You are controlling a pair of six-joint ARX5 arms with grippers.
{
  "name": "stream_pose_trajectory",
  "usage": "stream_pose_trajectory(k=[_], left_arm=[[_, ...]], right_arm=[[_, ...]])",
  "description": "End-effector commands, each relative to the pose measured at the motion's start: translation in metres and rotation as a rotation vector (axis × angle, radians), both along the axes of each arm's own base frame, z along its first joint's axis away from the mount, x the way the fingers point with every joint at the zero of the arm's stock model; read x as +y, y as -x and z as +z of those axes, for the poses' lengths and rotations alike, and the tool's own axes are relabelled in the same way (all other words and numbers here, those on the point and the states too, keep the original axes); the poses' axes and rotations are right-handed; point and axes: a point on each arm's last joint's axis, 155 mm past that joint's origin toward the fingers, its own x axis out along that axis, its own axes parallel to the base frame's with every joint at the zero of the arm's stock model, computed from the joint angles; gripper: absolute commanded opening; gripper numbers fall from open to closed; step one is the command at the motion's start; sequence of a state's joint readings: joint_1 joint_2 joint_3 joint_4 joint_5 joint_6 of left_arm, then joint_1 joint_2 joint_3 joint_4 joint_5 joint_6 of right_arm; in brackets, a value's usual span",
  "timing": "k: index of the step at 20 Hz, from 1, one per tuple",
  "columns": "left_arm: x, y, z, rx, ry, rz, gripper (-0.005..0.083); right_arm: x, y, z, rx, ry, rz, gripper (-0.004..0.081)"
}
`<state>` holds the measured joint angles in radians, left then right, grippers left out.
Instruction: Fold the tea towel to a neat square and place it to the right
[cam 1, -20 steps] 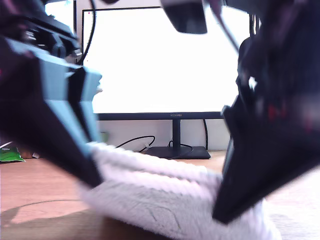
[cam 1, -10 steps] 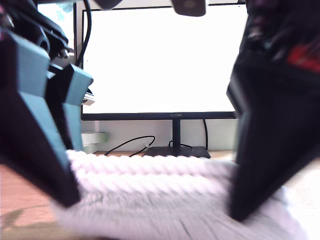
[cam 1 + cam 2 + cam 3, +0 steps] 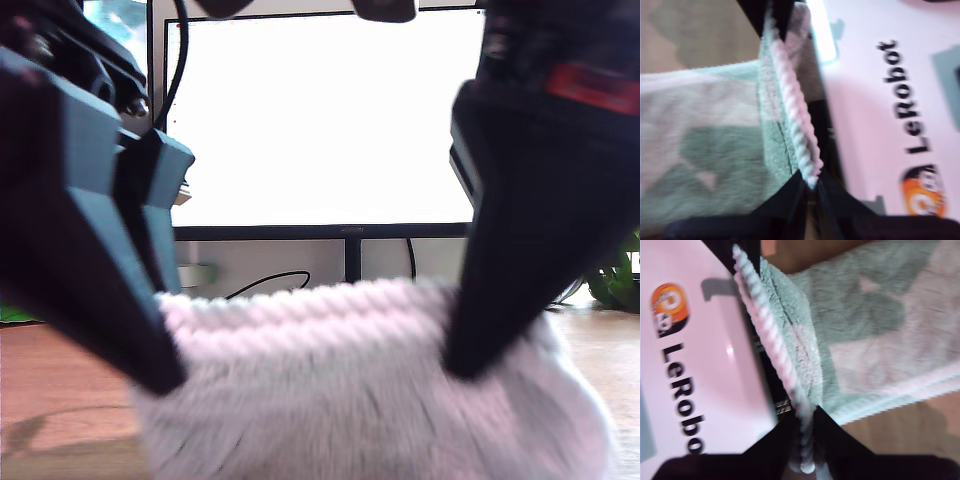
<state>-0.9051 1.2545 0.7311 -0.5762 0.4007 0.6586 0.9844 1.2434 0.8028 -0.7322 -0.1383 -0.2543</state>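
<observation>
- Tea towel [image 3: 370, 400] raised near the exterior camera, masking the monitor [image 3: 320, 120] stand
- My first gripper [image 3: 807, 187] and my second gripper [image 3: 807, 415] each clenched on its beaded hem

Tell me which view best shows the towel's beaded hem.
The second wrist view: the tea towel shows its twisted hem sharply, running into my second gripper. The first wrist view shows the same hem, blurrier. The exterior view shows it only as a soft ridge.

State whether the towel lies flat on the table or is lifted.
Partly lifted: both wrist views show its hem pinched in a gripper, and the towel rises between both arms. Folded? Cannot tell.
</observation>
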Motion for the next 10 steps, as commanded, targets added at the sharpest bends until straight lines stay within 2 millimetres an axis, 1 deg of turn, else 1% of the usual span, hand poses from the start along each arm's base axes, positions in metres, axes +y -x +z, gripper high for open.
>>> stream_pose_trajectory(k=[1,5,8,10], left_arm=[[0.008,-0.012,-0.006,-0.017,-0.022,0.037,-0.0024],[0.014,-0.039,-0.003,-0.089,-0.008,0.07,-0.0024],[0.016,-0.055,0.001,-0.122,0.015,0.103,-0.0024],[0.015,-0.063,0.004,-0.138,0.032,0.119,-0.0024]], right_arm=[[-0.005,-0.012,0.0,-0.022,0.017,-0.024,-0.0012],[-0.001,-0.037,0.009,-0.079,-0.039,-0.063,-0.0012],[0.002,-0.045,0.011,-0.104,-0.056,-0.06,-0.0012],[0.006,-0.049,0.007,-0.105,-0.055,-0.058,-0.0012]])
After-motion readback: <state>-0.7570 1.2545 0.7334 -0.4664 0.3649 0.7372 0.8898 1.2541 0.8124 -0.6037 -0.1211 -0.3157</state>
